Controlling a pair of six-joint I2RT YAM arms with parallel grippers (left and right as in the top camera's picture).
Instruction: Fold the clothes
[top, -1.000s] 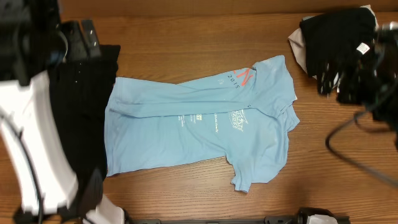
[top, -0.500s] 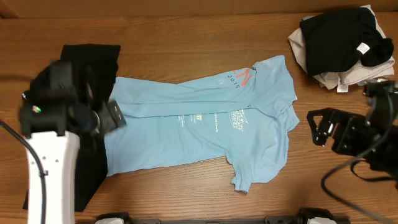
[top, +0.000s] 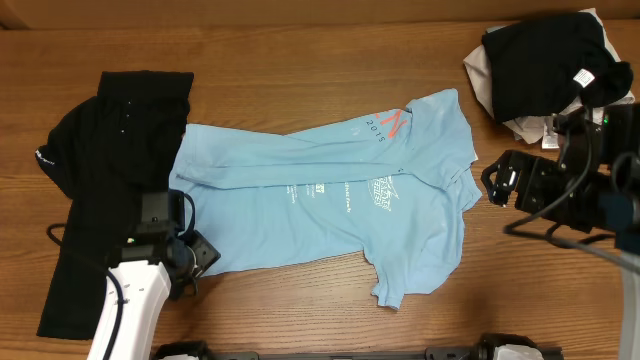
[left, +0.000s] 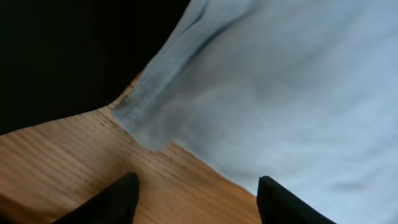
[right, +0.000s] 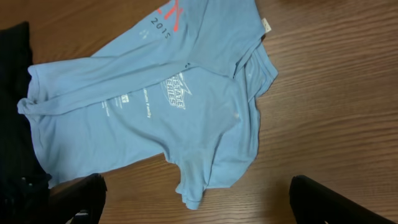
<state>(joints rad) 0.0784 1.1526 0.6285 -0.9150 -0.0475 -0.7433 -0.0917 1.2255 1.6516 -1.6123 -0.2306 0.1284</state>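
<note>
The light blue T-shirt (top: 320, 200) is spread flat mid-table (top: 300, 60). "2015" can be read beside a pink-red mark (right: 171, 15); the white lettering (right: 176, 87) cannot be made out. The left gripper (left: 196, 202) is parted at the hem corner. The right gripper (right: 199, 202) is spread wide beside the sleeve. A black garment (top: 110, 160) is seen touching the shirt's left edge.

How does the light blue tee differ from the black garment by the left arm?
Colour: the light blue T-shirt carries white lettering and a red mark; the black garment is mostly plain. Pose: the T-shirt lies spread wide, its upper part folded over; the black garment is a narrower, bunched strip. The open left gripper is at the T-shirt's corner, not on the black garment. Both lie unheld on the wooden table.
</note>
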